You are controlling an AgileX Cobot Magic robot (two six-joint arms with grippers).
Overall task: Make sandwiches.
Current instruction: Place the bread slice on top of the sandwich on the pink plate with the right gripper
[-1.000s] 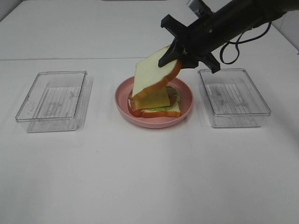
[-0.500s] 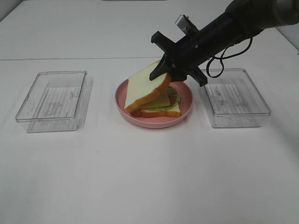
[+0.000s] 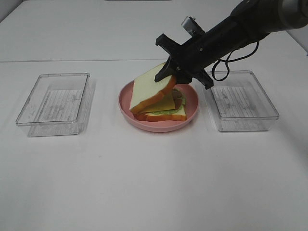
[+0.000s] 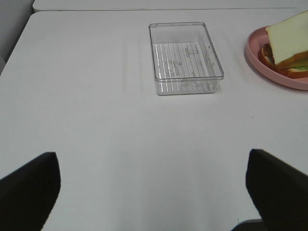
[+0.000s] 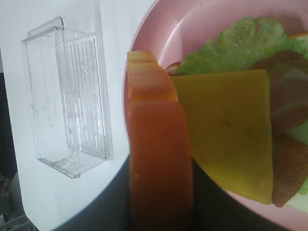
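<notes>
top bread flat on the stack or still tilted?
Tilted. The top bread rests its low edge on the stack, its high end pinched in the right gripper above the cheese.

Two clear trays, the left tray (image 3: 53, 104) and the right tray (image 3: 240, 100); one pink plate (image 3: 192, 109); two bread slices, top slice (image 3: 150, 86) and bottom slice (image 3: 166, 116); one cheese square (image 3: 165, 103); one lettuce leaf (image 5: 240, 43); one bacon strip (image 5: 288, 120).

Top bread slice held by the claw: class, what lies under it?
Under the top bread slice: yellow cheese, brown bacon, green lettuce, bottom bread slice. Anything beneath that slice is partly covered.
</notes>
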